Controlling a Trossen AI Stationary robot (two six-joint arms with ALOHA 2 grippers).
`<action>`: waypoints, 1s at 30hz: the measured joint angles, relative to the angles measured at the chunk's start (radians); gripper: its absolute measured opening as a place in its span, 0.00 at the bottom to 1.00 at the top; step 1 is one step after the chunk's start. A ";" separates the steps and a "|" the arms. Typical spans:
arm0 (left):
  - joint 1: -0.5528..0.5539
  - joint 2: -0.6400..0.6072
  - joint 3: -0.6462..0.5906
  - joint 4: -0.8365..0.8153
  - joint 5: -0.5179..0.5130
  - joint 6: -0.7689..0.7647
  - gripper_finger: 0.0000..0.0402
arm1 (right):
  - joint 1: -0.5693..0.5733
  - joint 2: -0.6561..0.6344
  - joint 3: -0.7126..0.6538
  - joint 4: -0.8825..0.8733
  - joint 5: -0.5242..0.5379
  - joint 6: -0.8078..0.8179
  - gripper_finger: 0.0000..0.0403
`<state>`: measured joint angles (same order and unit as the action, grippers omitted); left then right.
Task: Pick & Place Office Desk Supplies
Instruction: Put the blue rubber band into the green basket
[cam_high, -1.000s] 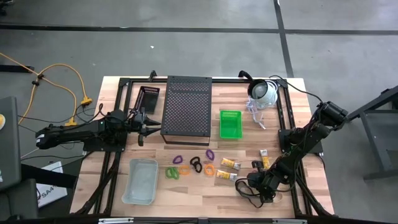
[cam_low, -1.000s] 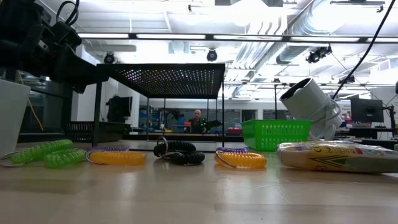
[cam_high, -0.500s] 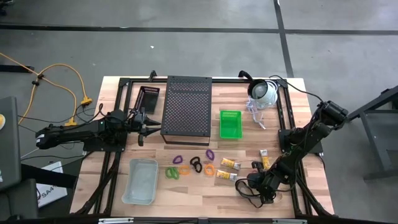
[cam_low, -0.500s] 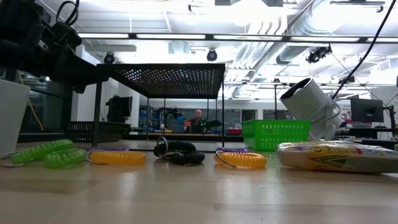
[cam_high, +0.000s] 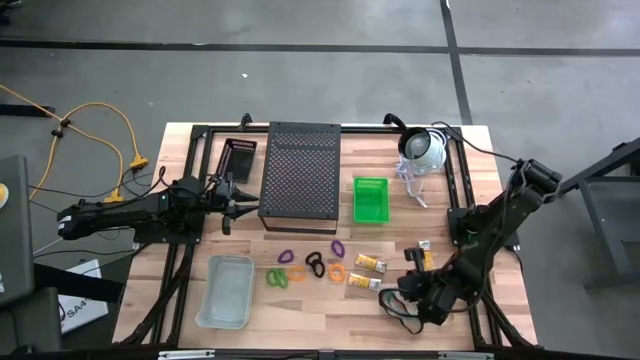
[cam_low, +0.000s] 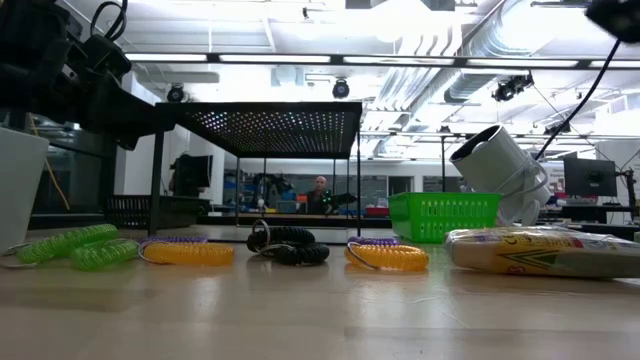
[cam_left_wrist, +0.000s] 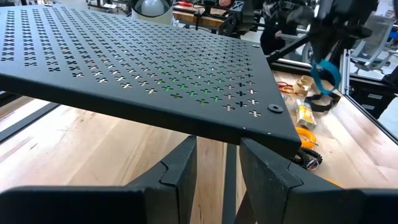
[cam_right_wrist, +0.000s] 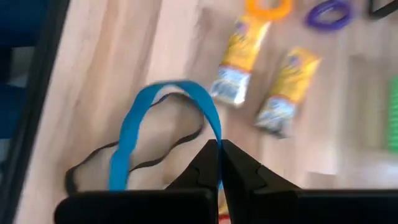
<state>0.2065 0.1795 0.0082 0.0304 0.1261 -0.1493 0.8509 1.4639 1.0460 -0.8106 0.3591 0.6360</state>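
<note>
Table (cam_high: 330, 315): I see a wooden top carrying all the supplies, with both arms mounted at its sides.
Black perforated rack (cam_high: 300, 175): stands at the table's far-centre; nothing of the task rests on it that I can see.
Clear tray (cam_high: 225, 290): lies at the near-left of the table, apart from the loops; it looks unfilled.
Green basket (cam_high: 370, 198): sits just right of the rack; I cannot tell whether it holds anything.
Left claw (cam_left_wrist: 217, 168): waits beside the rack's left edge, fingers parted around nothing, one either side of a rack leg in its wrist view.
Right claw (cam_right_wrist: 217, 155): raised well above the near-right of the table, fingers pinched shut on a blue rubber band (cam_right_wrist: 165, 118), which loops up from the fingertips clear of the wood.
Coiled loops (cam_high: 305, 268): purple, green, orange and black, clustered on the table centre-near, between the tray and the packets.
Yellow-and-white packets (cam_right_wrist: 261, 68): lying flat on the table, just beyond the right claw.
Black rubber band (cam_right_wrist: 134, 158): flat on the table beneath the blue one, not gripped.
Step in hand: I judge this as the pick of the blue band complete, carry pending.
Next move: I would raise the right claw until the band hangs free of the black one, then travel to a container; which container is intended I cannot tell.
</note>
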 joint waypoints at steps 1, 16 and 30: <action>0.000 0.000 0.000 0.000 0.000 0.000 0.29 | 0.000 0.000 0.020 -0.028 0.024 -0.010 0.01; 0.000 0.000 0.000 0.000 0.000 0.000 0.29 | -0.109 0.000 0.201 -0.248 0.191 -0.111 0.01; 0.000 0.000 0.000 0.000 0.000 0.000 0.29 | -0.396 0.000 0.209 -0.257 0.227 -0.182 0.01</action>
<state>0.2063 0.1794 0.0082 0.0306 0.1261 -0.1493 0.4553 1.4635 1.2549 -1.0677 0.5860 0.4545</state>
